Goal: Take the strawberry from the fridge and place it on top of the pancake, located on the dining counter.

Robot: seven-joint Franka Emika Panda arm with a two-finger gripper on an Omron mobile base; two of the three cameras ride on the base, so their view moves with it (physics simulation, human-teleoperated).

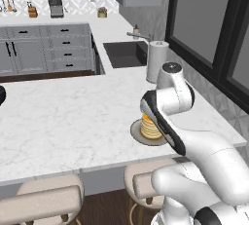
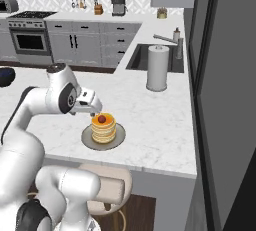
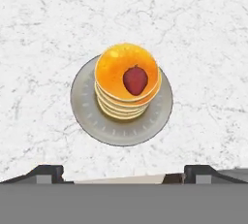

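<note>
The pincer (image 3: 124,172) is held wide open and empty above the plate, its two dark tips spread far apart at the near edge of the hand view, so nothing is gripped. Just beyond them the grey plate (image 3: 87,116) is seen resting on the white marble surface (image 3: 43,29), placed near its front edge within easy reach. On the plate the pancake (image 3: 127,80) stack is piled, and the strawberry (image 3: 135,80) is seen lying on its top, slightly off centre. The placement is judged complete. Farther back a paper towel roll (image 2: 158,68) stands beside the dark sink (image 2: 142,59).
</note>
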